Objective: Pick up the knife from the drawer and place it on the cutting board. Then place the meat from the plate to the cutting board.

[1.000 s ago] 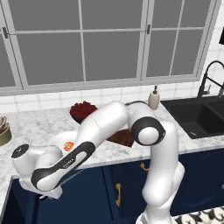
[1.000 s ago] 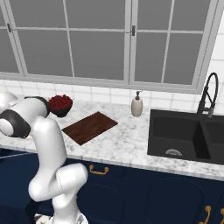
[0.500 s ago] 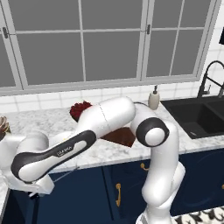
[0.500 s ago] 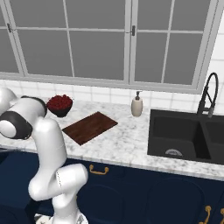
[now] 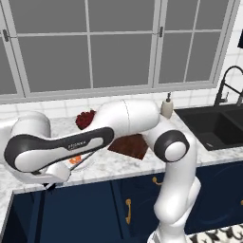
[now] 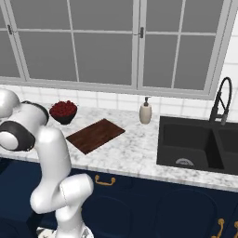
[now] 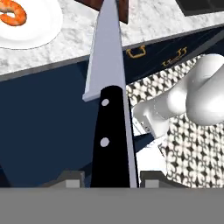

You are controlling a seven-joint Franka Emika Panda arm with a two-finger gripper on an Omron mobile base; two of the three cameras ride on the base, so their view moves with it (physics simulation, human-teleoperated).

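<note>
The hand (image 7: pixel 110 177) clamps the knife (image 7: pixel 109 100) by its handle; the meat (image 7: pixel 13 13) sits on the plate (image 7: pixel 37 30)

Soap bottle (image 6: pixel 145 112) beside black sink (image 6: pixel 199 145)

The knife (image 7: pixel 109 109) has a black handle with two pale rivets and a silver-grey blade. At eleven o'clock in the hand view, the meat (image 7: pixel 13 13) is orange-pink on a white plate (image 7: pixel 39 30). The drawer (image 7: pixel 48 127) is navy. The cutting board (image 6: pixel 95 135) is dark reddish-brown — the counter (image 6: pixel 135 153) white, grey-veined marble — the berries (image 6: pixel 63 109) dark red.
</note>
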